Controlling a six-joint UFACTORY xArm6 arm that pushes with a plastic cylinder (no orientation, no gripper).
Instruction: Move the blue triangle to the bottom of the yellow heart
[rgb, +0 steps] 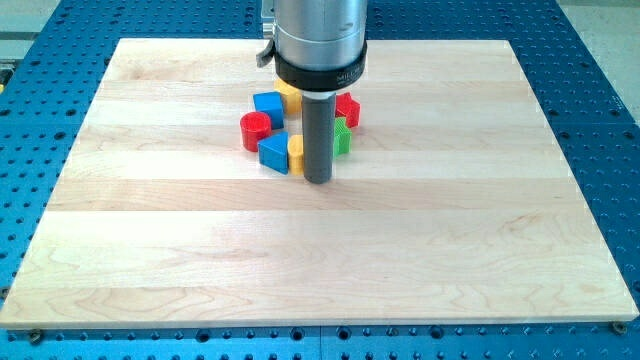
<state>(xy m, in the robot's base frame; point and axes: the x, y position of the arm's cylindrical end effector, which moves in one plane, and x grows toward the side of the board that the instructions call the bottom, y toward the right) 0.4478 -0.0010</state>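
On the wooden board (150, 250), in the upper middle of the frame, the blocks sat clustered. Leftmost was a red cylinder (255, 130), then a blue cube (268, 105) above the blue triangle (274, 152). The triangle touched a yellow block (296, 154), its shape mostly hidden. My tip (317, 180), a bare rod grasping nothing, stood just right of that block. Green (342, 138) and red (348, 108) blocks peeked out further right.
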